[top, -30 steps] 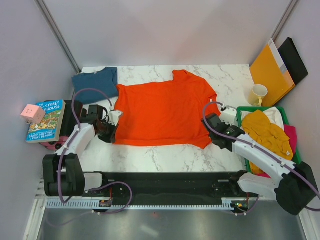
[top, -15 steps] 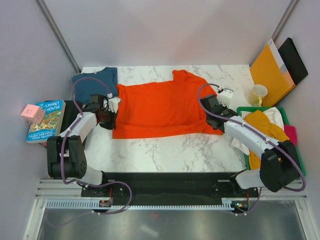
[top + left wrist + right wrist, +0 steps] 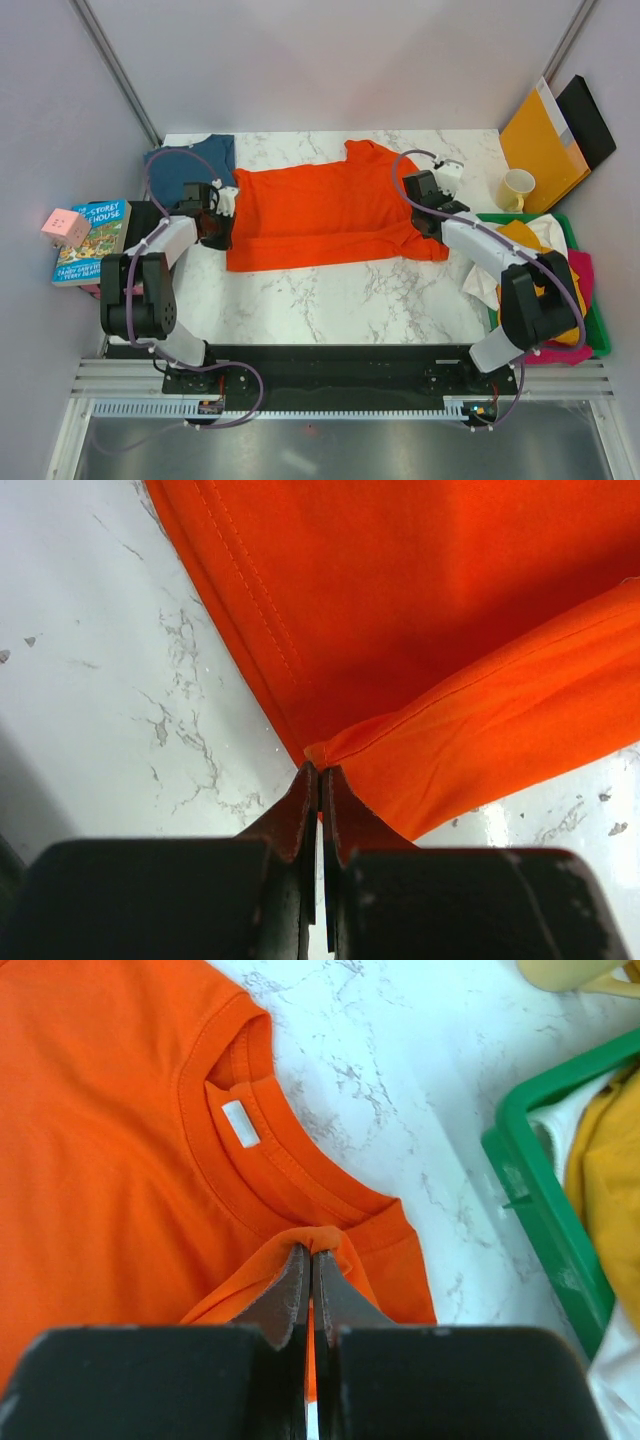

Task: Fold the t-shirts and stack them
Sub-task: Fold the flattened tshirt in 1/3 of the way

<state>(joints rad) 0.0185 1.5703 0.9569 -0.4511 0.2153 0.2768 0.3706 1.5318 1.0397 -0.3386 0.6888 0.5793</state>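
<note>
At the far left, just beside the white stone table (image 3: 330, 300), sit one pink block (image 3: 64, 227) and one picture book (image 3: 90, 241). One blue shirt (image 3: 185, 162) lies on the far left corner of the table.

Next comes the left pincer (image 3: 318, 778). Its two fingers are pressed tight together. They pinch the near left corner of the orange shirt (image 3: 330, 205), right at the hem, where one layer of cloth lies folded over another.

I count one orange shirt. It lies partly folded in the middle of the table, turned sideways, with its hem to the left and its neck hole to the right. One sleeve points to the far side. The blue shirt is just beside its far left corner.

At the neck end is the right pincer (image 3: 309, 1252). Its fingers are squeezed together too, with a small bunch of orange cloth between them. That bunch is just beside the collar, near the white tag (image 3: 241, 1123).

Further right stands one pale cup (image 3: 517, 188). Close to it is one green tray (image 3: 520, 1175). Three shirts lie in a heap in the tray: one yellow shirt (image 3: 615, 1180), one white shirt (image 3: 549, 231) and one pink shirt (image 3: 583, 272). The right arm reaches across part of the tray.

Behind the tray, one orange envelope (image 3: 540, 140) and one black folder (image 3: 590, 118) lean on the wall.

That makes five shirts: two on the table and three in the tray.
</note>
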